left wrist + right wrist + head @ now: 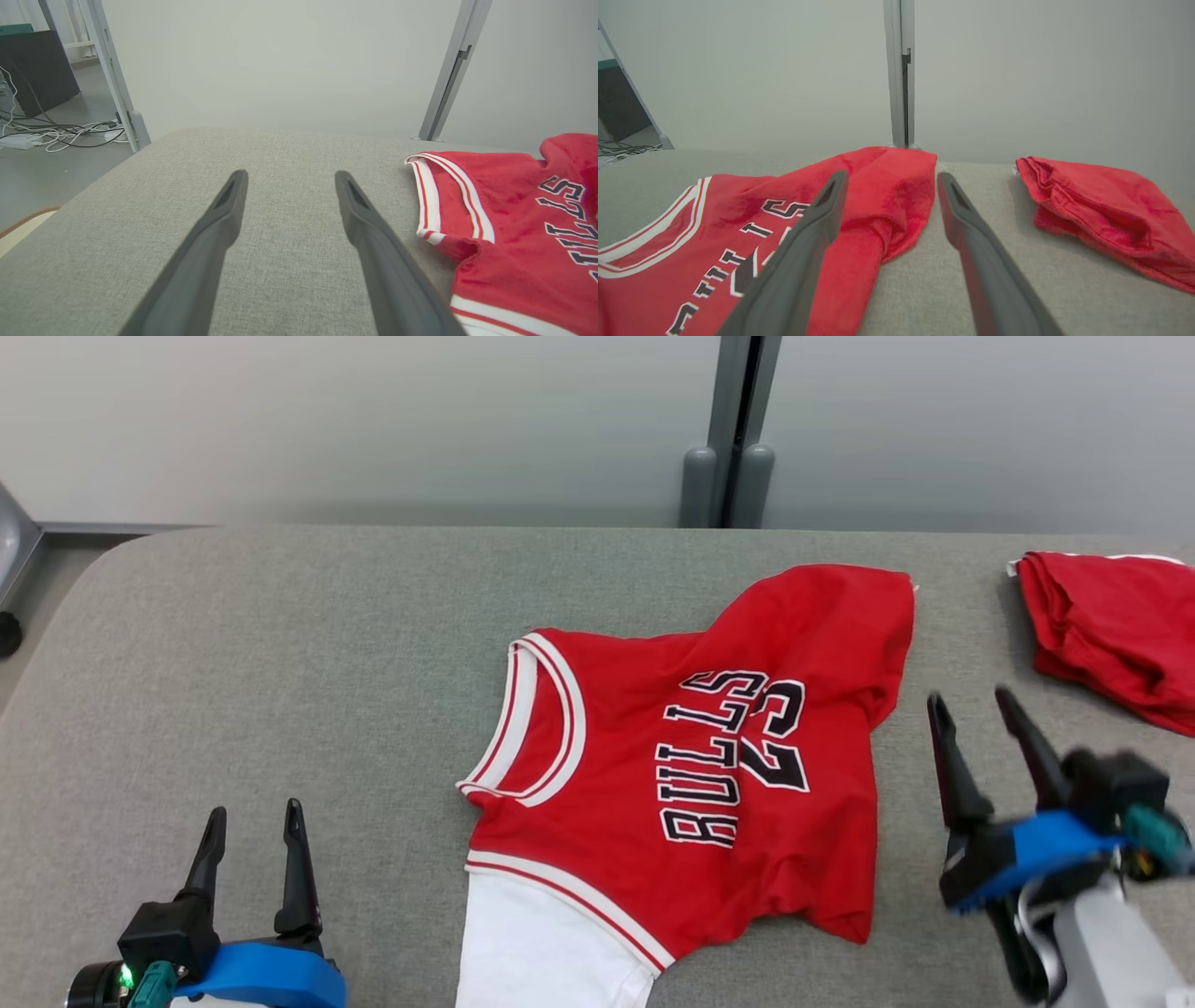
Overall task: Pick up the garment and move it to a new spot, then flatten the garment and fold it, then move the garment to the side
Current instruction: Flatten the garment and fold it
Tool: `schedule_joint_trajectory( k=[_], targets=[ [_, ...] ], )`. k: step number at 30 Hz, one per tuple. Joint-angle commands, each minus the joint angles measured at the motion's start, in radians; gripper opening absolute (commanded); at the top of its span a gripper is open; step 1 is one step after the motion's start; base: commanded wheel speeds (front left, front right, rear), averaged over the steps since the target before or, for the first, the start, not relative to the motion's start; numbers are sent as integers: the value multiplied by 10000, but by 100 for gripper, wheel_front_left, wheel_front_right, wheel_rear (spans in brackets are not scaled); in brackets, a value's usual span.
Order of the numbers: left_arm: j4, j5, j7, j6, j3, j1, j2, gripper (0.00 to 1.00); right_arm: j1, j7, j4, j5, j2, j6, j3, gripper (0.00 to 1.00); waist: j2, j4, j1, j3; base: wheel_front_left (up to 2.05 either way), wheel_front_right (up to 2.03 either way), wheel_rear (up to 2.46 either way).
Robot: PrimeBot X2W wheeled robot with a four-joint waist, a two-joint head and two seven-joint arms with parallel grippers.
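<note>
**Red jersey on grey counter, two tools standing by**

Item: red jersey (pixel 709 756), white-and-red trim at neck and armhole, lying rumpled at the middle of the grey fabric counter (pixel 280 644). Its far right corner is folded over, and a white panel (pixel 541 943) shows at its near edge.

Lettering: the head view gives "BULLS" and "23" in black with white outline, running sideways from near to far. The left wrist view catches "ULLS" and part of the "B"; the right wrist view catches broken letters behind one finger.

Left tool (pixel 256 810): near left, fingers apart over bare counter, well left of the jersey.

Right tool (pixel 969 696): fingers apart, just right of the jersey's edge.

Second red cloth (pixel 1111 625): bunched at the far right. The right wrist view shows its stacked folds.

Backdrop: a grey post (pixel 738 429) against a pale wall. The left wrist view adds loose cables (pixel 56 133) and a dark cabinet (pixel 37 70) on the floor to the left.
</note>
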Motion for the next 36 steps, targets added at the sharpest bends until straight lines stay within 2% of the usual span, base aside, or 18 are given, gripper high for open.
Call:
schedule_joint_trajectory(
  k=[1, 6, 11, 22, 27, 32, 36],
  targets=[
    [-35, 65, -26, 8, 26, 48, 31, 100, 784, -48, -519, 30, 185, 3, -160, 100, 1, -114, 1, -97, 0, 0, 0],
    [-53, 106, -26, 2, 38, 153, 35, 100, 2615, -49, -1903, -350, 913, 3, -441, 100, 1, -266, 1, -176, 0, 0, 0],
    [-82, 73, -26, -2, 69, 120, 28, 100, 3450, -48, -2567, -348, 1333, 3, -606, 100, 1, -341, 1, -127, 0, 0, 0],
    [103, 141, -26, -16, -93, 148, 87, 100, 3418, -48, -1992, -412, 1496, 3, -492, 100, 1, -422, 1, -206, 0, 0, 0],
    [241, 127, -26, -21, -1061, -22, 159, 100, 3213, -48, -1908, -391, 1500, 3, -399, 100, 1, -550, 1, -300, 0, 0, 0],
    [661, -81, -26, -19, -2457, -482, 389, 100, 3010, -49, -1872, -430, 1497, 3, -173, 100, 1, -808, 1, -273, 0, 0, 0],
    [1043, -216, -26, -20, -3133, -864, 623, 100, 2906, -47, -1834, -433, 1494, 3, -44, 100, 1, -1106, 1, -165, 0, 0, 0]
  ],
)
